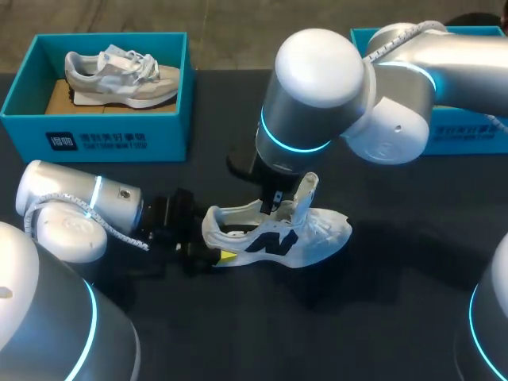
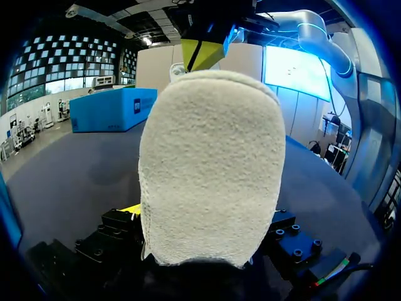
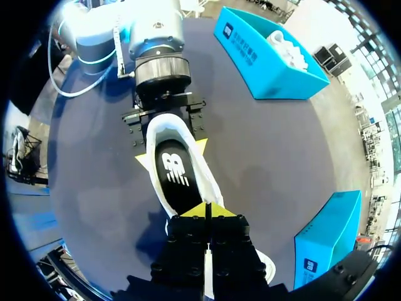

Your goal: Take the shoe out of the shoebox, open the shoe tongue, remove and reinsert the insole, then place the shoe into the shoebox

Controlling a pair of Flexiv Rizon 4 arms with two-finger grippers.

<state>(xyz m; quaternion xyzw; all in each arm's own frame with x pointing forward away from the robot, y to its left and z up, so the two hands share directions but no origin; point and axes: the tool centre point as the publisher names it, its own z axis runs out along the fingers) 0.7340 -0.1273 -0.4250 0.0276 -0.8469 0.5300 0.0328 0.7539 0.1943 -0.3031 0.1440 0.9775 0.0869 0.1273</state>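
Left gripper: clamped on the heel of the shoe, one yellow-tipped finger on each side; in its own view the pale back of the heel filled the space just ahead of the fingers
Right gripper: poised above the shoe's opening with its tips drawn almost together; it held nothing, the shoe tongue standing beside them rather than between them
Shoe: white with a dark side mark, resting on the table, heel between the left gripper's fingers, toe pointing away from that gripper, mid-part under the right gripper
Shoe tongue: pulled up and standing nearly upright beside the right gripper's fingers, so the opening was laid bare
Insole: dark, lying inside the shoe between the left gripper's fingers and the right gripper's tips; it looked seated flat
Shoebox: well apart from both grippers, beyond the left gripper, with a grey shoe lying in it
Second shoebox: beyond the right arm and partly hidden by it; its contents could not be seen
Done so far: shoe was out of its box and the tongue was lifted open
Left to do: judging by the insole in place, most likely its removal and reinsertion, then the return to the shoebox; whether the insole had already been out and back could not be told
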